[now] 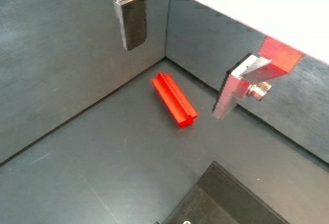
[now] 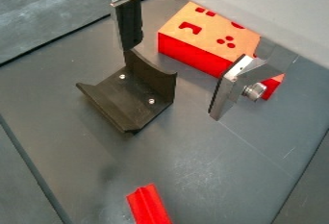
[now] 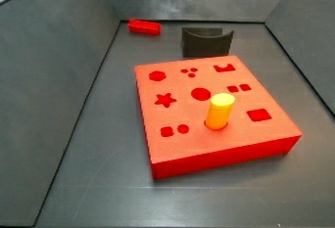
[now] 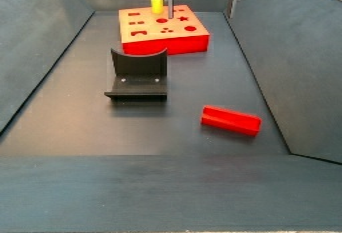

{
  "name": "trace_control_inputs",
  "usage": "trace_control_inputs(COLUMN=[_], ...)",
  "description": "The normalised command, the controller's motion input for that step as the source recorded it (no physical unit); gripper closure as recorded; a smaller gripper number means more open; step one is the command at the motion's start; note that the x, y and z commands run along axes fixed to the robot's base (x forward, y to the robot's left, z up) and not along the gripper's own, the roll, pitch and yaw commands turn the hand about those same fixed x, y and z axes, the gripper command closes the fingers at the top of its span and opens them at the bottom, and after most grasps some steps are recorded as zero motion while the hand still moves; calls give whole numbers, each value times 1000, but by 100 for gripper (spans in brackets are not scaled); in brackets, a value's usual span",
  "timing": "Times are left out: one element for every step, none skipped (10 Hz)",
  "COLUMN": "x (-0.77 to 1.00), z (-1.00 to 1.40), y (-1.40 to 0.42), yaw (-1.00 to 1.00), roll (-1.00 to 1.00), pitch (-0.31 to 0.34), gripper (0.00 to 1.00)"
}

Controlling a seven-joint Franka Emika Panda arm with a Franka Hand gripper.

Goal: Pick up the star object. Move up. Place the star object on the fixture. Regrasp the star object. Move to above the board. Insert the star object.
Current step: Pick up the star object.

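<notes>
On the dark floor, one star object (image 4: 230,120) lies flat beside one fixture (image 4: 138,75), with one board (image 4: 163,29) and its one yellow cylinder peg (image 4: 156,3) beyond. High above them, the gripper (image 1: 187,50) hangs with fingers (image 1: 134,23) wide apart and empty. Descending off-line could roll the peg or tilt the grasp, since it lies slantwise.

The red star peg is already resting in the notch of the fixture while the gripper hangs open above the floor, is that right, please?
Not quite: the star peg lies on the floor beside the fixture, whose notch is empty, as a side view shows. The gripper does hang open above the floor.
</notes>
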Motion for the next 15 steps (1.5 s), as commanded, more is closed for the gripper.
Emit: trace_control_inputs(x=[-246,-54,-57,-100,-146,-157,-174,-177,-177,-183,-189,-183,-197,-226,-214], z=[-294,-657,-831,-866,-894,-906,-923,-929,-931,-943,-960,-960,-971,-974,-980], y=[431,414,323,266,131,120,120,120,120,114,114,134,166,226,354], yaw=[414,854,923,934,1000,1000,980,977,971,957,926,911,874,820,731], roll=[-69,-31,-3,0,0,7,34,40,44,66,97,96,94,90,56], pitch=[-156,-146,-139,-153,-151,-154,-163,-164,-166,-167,-166,-166,-169,-179,-183], gripper=[0,0,0,0,0,0,0,0,0,0,0,0,0,0,0])
